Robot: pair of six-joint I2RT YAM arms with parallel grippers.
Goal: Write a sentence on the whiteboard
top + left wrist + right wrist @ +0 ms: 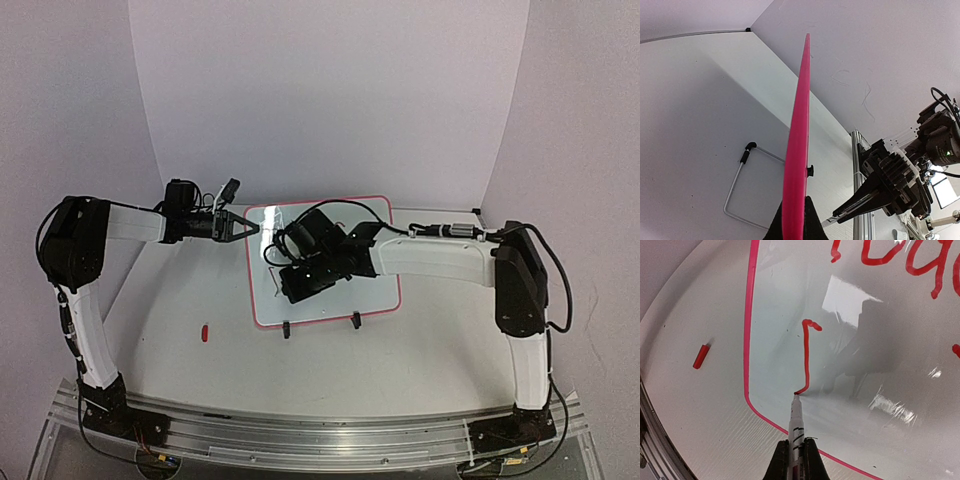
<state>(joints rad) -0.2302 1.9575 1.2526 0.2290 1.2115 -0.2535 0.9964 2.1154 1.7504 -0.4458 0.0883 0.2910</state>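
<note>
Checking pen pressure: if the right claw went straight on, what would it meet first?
The whiteboard: the marker in the right claw has its tip at, seemingly on, the surface, ending the red stroke.

One whiteboard [340, 305], one marker [796, 425], one red cap [204, 332], two arms [90, 330] [440, 255].

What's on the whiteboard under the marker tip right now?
A long red stroke, hooked at its far end, ends at the marker tip. More red lettering sits beyond it, cut off by the picture's edge. From above, the right gripper covers the writing.
</note>
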